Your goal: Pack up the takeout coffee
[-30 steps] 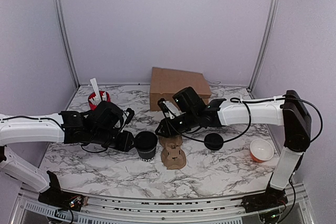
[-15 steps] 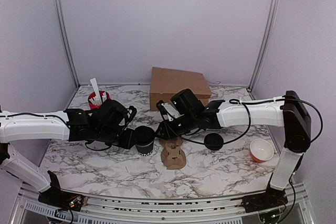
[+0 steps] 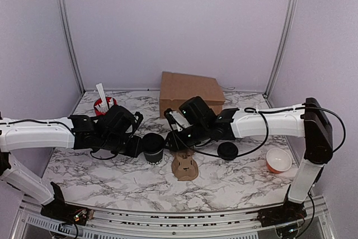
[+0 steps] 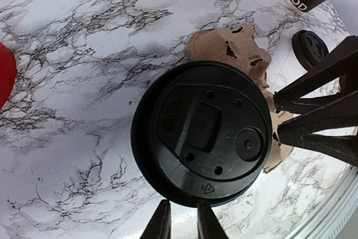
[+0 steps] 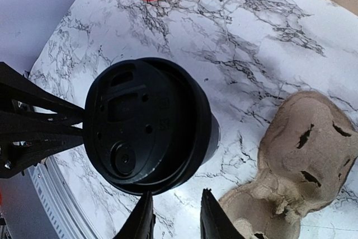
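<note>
The left gripper has its jaws barely apart and empty, tips just short of the takeout coffee, which stands upright mid-desk. The jaws should widen, then close on the cup wall below the lid. The right gripper, jaws apart and empty, hovers beside it; the pulp carrier lies just right.

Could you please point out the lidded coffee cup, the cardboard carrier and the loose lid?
coffee cup (image 4: 204,132): left wrist view, centre of its lid.
carrier (image 5: 324,155): right wrist view, top surface.
loose lid (image 3: 227,150): top view, its middle.
</note>
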Controlling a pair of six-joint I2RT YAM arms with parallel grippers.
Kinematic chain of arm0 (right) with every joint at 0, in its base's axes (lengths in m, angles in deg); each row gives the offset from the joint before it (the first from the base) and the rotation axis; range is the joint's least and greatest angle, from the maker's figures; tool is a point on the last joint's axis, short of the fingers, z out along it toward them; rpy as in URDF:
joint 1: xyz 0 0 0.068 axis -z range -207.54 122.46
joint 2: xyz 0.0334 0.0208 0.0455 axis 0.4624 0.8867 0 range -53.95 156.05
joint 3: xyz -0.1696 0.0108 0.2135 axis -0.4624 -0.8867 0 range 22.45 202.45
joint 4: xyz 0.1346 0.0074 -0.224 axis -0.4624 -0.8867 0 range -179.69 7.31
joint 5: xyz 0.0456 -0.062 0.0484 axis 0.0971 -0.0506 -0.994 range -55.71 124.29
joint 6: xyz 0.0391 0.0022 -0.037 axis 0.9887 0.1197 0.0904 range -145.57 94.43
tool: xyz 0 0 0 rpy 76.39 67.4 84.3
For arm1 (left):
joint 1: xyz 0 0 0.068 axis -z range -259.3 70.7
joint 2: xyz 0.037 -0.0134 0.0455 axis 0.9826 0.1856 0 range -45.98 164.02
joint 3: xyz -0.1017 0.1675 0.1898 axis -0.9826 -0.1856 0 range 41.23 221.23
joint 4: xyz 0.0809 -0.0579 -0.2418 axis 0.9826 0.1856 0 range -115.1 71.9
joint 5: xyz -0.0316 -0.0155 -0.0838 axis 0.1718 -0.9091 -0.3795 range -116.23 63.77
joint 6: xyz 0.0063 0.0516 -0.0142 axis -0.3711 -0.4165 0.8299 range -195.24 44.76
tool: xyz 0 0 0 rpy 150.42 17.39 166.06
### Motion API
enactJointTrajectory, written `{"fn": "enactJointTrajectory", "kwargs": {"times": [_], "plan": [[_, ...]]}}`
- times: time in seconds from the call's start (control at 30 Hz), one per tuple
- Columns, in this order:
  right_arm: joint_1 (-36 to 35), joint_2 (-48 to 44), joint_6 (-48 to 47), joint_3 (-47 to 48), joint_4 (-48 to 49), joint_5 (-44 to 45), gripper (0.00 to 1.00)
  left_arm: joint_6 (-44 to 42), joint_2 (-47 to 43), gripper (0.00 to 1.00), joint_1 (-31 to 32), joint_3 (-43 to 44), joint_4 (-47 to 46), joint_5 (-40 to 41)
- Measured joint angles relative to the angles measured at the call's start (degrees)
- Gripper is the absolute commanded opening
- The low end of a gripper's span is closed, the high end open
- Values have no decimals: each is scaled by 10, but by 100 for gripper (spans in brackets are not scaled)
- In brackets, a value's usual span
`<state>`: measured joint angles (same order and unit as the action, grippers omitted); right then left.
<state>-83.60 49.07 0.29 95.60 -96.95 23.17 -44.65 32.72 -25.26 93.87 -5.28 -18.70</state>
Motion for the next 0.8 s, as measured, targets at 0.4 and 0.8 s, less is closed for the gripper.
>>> {"fn": "enactJointTrajectory", "kwargs": {"times": [0.4,0.8], "plan": [[13,-30,7,-2,1,20,28,-13,3,17,-43,0,0,-2],[22,-41,13,-26,3,27,29,-51,56,17,-71,36,-1,-21]]}}
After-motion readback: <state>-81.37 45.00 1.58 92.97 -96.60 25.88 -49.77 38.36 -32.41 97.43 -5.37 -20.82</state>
